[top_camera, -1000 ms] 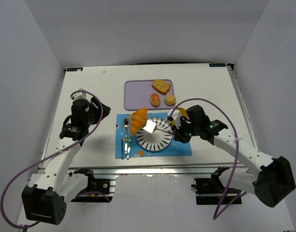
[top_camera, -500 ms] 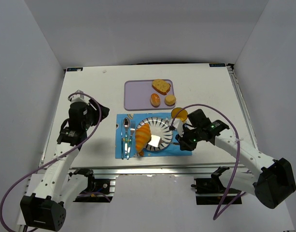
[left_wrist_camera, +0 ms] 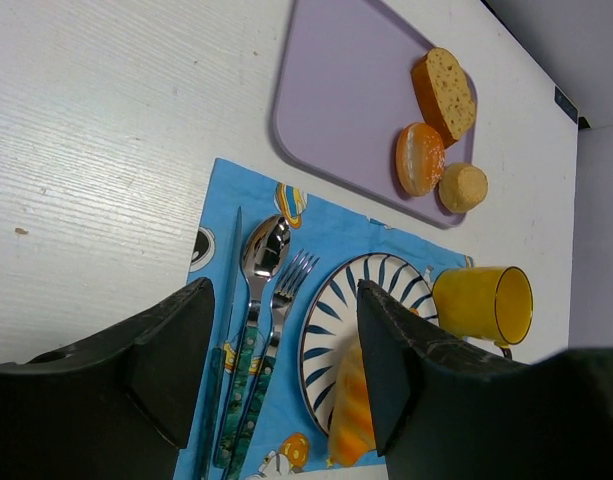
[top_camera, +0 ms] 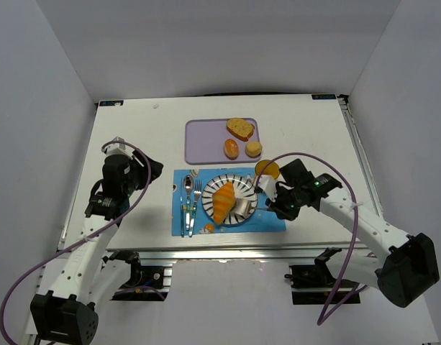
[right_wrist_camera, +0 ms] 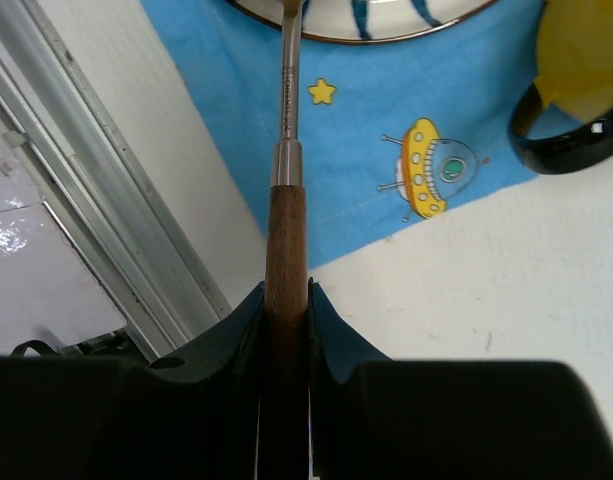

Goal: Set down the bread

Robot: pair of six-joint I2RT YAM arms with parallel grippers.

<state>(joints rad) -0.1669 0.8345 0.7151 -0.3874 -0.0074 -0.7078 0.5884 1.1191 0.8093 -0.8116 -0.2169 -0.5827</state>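
My right claw (right_wrist_camera: 286, 300) is squeezed tight on the spatula (right_wrist_camera: 285, 240). The bread (top_camera: 224, 201) lies on the stripy plate (top_camera: 242, 187). Next, I think, I must pull the spatula away gently and not drag the bread along.

The handle (right_wrist_camera: 285, 250) is smooth wood, its shaft (right_wrist_camera: 289, 90) polished metal; the spoon (left_wrist_camera: 265, 248) gleams.

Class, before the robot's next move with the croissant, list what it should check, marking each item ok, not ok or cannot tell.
1. The croissant lies on the plate: ok.
2. The right gripper is shut on the spatula handle: ok.
3. The spatula blade is out from under the croissant: cannot tell.
4. The cup stands apart from the spatula: ok.
5. The left gripper is open, empty, off the plate: ok.
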